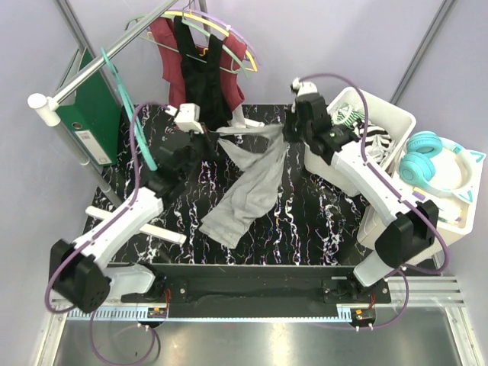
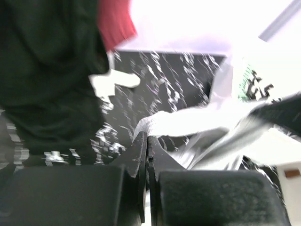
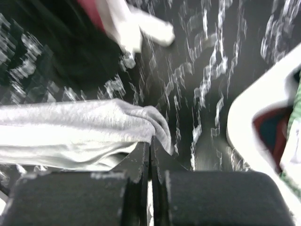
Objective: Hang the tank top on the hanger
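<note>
- Left hand (image 2: 146,140) fills the bottom of its own wrist view. It is closed tight, and a pale band of the tank top (image 2: 188,123) comes out from its tip. That view is blurred, but the hand looks clamped on the cloth.
- Right hand (image 3: 150,147) is likewise pressed shut, with a rolled grey edge of the tank top (image 3: 80,127) folded over its tip and running off to one side. It too reads as clamped on the garment.
- From above, the tank top (image 1: 252,191) is stretched by its upper edge between the left hand (image 1: 204,145) and the right hand (image 1: 292,131). The body trails down from both hands, and its hem lies on the bench (image 1: 320,221), nearer the arm bases.
- The hanger (image 1: 122,93) is on the rail (image 1: 114,49), outward of and beyond the left hand and well apart from the cloth. Neither hand is touching it.
- Straight beyond the left hand hang the black top (image 1: 200,72) and the maroon top (image 1: 177,88), which are not part of this job.
- As I judge it, the pick-up and spreading are done and the garment is held open.
- Everything to do with the hanger is left: bringing hanger and top together, passing each hanger arm under a shoulder strap, and letting go. One hand would probably have to free itself for that.
</note>
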`<state>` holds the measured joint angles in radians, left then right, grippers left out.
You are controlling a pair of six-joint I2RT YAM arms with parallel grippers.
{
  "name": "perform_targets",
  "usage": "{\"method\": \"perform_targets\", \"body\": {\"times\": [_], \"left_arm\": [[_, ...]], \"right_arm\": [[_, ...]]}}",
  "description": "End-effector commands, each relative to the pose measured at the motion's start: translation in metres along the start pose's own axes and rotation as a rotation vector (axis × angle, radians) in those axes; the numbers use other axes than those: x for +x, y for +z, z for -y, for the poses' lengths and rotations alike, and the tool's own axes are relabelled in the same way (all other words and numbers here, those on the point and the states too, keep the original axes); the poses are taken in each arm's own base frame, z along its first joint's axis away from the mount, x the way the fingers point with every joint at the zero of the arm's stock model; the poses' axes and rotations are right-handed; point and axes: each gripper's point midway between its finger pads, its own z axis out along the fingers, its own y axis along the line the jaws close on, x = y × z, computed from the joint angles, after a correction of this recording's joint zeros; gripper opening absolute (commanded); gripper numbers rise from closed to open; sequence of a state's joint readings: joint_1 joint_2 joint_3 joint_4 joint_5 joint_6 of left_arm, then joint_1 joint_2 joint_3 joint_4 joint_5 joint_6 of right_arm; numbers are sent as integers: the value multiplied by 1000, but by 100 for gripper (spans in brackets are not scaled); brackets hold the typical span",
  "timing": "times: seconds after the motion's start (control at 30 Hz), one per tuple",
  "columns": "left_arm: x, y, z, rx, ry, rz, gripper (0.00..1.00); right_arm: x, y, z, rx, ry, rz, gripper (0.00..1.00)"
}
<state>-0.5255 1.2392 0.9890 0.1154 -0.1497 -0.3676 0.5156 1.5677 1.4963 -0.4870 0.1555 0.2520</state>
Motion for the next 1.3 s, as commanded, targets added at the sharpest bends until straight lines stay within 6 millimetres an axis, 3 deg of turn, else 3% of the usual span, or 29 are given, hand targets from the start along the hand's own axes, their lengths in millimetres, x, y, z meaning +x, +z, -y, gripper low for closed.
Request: {"method": "perform_targets", "body": {"times": [0.0, 0.07, 0.13, 0.23, 0.27, 0.3, 0.33, 0.37, 0.43, 0.47, 0.5, 0.6, 0.73, 0.83, 0.97, 1.07, 1.2, 1.27], "left_arm": [[-65, -31, -10, -104, 59, 138, 0], [-91, -52, -11, -120, 63, 202, 0], [-99, -72, -19, -156, 74, 221, 0], [-100, -94, -25, -166, 66, 243, 0], [-90, -96, -26, -158, 65, 229, 0], [-86, -98, -25, -147, 61, 225, 0], [-84, -103, -22, -127, 56, 225, 0], [-74, -102, -20, -114, 61, 204, 0], [-65, -102, -17, -98, 67, 182, 0], [-55, -100, -15, -87, 71, 157, 0], [-52, -100, -13, -74, 70, 148, 0], [-29, -93, 2, -9, 67, 84, 0], [5, -84, 26, 45, 90, -5, 0], [17, -79, 31, 44, 90, -35, 0], [18, -73, 31, 25, 89, -36, 0], [21, -68, 46, 89, 82, -49, 0], [57, -56, 77, 159, 82, -139, 0], [80, -48, 85, 156, 95, -185, 0]], "right_arm": [[-84, -36, -20, -60, -47, 166, 2], [-87, -42, -22, -73, -43, 176, 5], [-85, -48, -19, -68, -36, 179, 11], [-57, -47, -9, -41, -9, 132, 16], [-34, -39, -4, -26, 16, 88, 21], [-28, -43, -2, -31, 28, 82, 29], [-17, -42, -2, -38, 36, 62, 47], [3, -38, -2, -49, 48, 24, 55], [16, -43, -5, -90, 63, 5, 70], [31, -41, -3, -94, 74, -22, 72], [33, -48, -9, -132, 80, -23, 75], [52, -56, -20, -224, 84, -58, 79], [63, -62, -15, -221, 87, -56, 81], [81, -65, -20, -272, 101, -85, 82], [105, -70, -63, -502, 138, -118, 81], [117, -70, -79, -508, 102, -95, 81], [119, -65, -69, -430, 136, -77, 81], [115, -59, -42, -280, 166, -30, 81]]}}
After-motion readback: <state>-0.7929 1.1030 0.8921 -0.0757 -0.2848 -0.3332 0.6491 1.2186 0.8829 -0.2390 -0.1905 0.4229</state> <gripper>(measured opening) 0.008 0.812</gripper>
